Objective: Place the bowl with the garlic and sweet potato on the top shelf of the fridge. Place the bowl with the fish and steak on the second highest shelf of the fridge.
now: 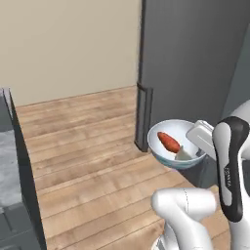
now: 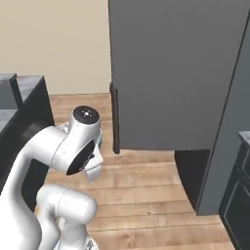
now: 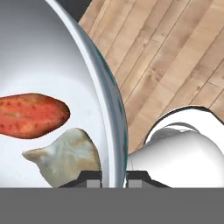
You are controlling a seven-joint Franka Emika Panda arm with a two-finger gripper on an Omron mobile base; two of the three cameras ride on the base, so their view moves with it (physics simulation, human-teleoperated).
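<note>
Wood plank floor (image 1: 88,166), beige wall (image 1: 68,44), dark fridge (image 2: 176,73), bowl (image 1: 163,149) held aloft.

White bowl (image 1: 166,149) w/ pale-blue rim, orange-red sweet potato (image 1: 169,142), off-white garlic (image 3: 65,156), dk-grey fridge (image 1: 195,63).

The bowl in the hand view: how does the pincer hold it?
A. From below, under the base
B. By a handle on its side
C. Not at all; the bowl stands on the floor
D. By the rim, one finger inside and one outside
D: in the hand view the pincer straddles the rim of the bowl, with the sweet potato and garlic inside.
</note>
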